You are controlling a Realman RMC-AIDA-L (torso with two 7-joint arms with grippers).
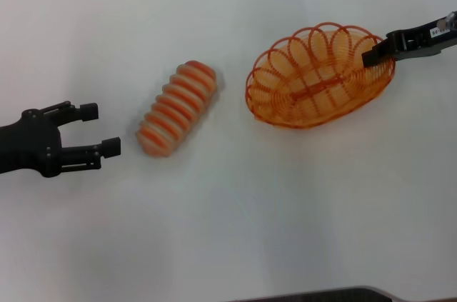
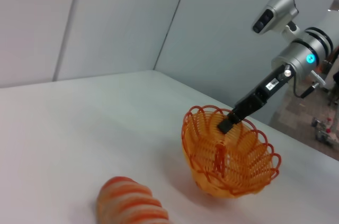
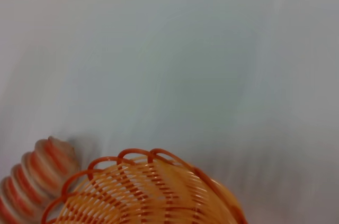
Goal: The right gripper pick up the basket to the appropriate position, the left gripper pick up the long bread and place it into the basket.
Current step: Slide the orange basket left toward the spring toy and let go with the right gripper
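Left claw (image 1: pixel 94 131), black two-fingered, sits at the bench's (image 1: pixel 235 238) left edge, fingers apart and empty, pointed at the bread with a gap between them. Nothing picked on that side yet.

Just beyond it lies the long bread (image 1: pixel 176 108), a cream-tan toy loaf with orange ridged stripes. It lies flat on the white bench, left of centre, angled toward the far right, untouched.

Farther right, the oval orange wire basket (image 1: pixel 314 77) with the looped rim is tilted, one side raised. Right claw (image 1: pixel 373 56), black arm with a small white label, is clamped on its far-right rim, so we judge the basket move is underway, not settled.

Bread and basket sit near each other but apart. We read it as step one in hand. Left: set the basket down, grasp the bread, drop it in.
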